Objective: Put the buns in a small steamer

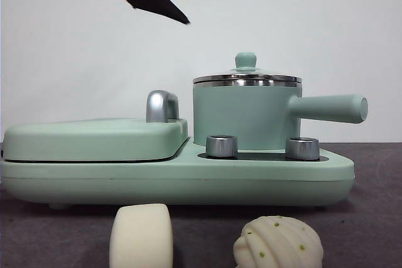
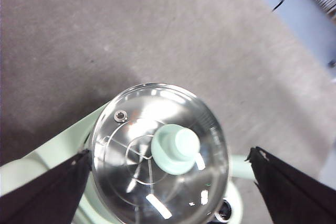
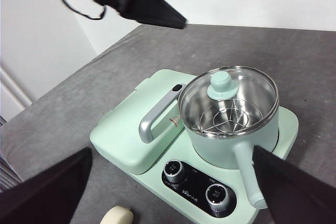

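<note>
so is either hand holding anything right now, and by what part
Nothing is held. The left hand hangs open above the lid's green knob on the small steamer; the right hand is open too, farther off.

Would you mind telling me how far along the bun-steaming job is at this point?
Nothing is done yet: the smooth bun and the ridged bun both lie on the table in front of the appliance, and the glass lid is on the small steamer. In hand: the left gripper hovers open above the lid knob. Left: lifting the lid and loading both buns. The right gripper waits, open.
</note>
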